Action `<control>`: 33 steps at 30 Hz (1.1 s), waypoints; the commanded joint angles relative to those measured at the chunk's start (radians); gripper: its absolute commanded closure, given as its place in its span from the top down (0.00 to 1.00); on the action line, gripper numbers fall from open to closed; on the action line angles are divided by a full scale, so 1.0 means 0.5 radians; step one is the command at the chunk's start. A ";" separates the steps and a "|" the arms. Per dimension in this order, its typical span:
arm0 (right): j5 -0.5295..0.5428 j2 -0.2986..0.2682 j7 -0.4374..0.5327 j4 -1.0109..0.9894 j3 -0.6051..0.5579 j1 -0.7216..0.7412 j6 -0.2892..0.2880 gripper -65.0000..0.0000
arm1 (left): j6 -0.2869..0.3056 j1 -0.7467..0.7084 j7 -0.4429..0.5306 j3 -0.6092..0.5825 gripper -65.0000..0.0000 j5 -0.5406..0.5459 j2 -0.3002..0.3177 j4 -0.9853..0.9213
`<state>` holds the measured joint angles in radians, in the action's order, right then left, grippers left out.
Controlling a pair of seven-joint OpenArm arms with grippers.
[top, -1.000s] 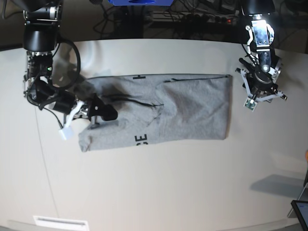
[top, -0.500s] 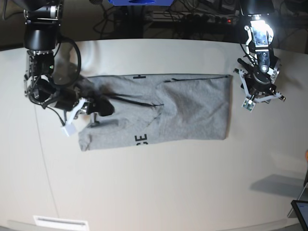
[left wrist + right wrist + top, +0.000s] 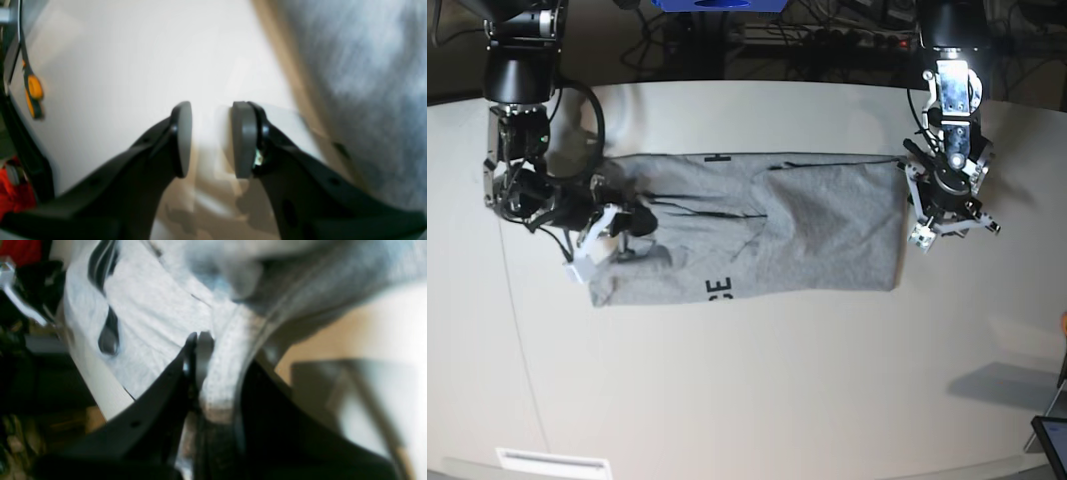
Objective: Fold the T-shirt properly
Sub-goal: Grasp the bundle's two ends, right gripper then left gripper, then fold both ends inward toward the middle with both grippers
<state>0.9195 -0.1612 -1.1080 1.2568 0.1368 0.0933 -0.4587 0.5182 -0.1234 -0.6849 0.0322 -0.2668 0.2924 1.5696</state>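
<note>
Shirt: heather-grey cotton T-shirt (image 3: 757, 225) with black lettering, lying folded lengthwise on the white table (image 3: 757, 390).
Right gripper (image 3: 200, 340): clamped on a fold at the shirt's end, seemingly a hem; view blurred.
Left gripper (image 3: 211, 138): jaws parted, empty, just beside the shirt's other edge.

Pale table (image 3: 757, 390), grey T-shirt (image 3: 827, 230) flat across it
</note>
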 commanded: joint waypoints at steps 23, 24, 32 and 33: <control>-0.042 -0.026 -0.262 0.910 0.001 -0.108 0.385 0.00 | 0.150 -0.006 -0.132 -0.486 0.34 0.099 -0.209 -0.072; -0.042 -0.020 -0.283 0.931 0.001 -0.108 0.462 0.00 | 0.150 -0.006 -0.132 -0.486 0.34 0.099 -0.212 -0.072; -0.042 -0.017 -0.283 1.051 -0.254 -0.102 0.631 0.00 | 0.150 -0.006 -0.132 -0.502 0.34 0.099 -0.292 -0.069; -0.042 -0.017 -0.280 1.051 -0.278 -0.099 0.631 0.00 | 0.150 -0.006 -0.132 -0.502 0.34 0.099 -0.298 -0.069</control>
<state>0.8822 -0.1619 -1.2633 1.7645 -0.0078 0.0250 -0.1444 0.4911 -0.0814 -0.5869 -0.2020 -0.2001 0.1440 1.5711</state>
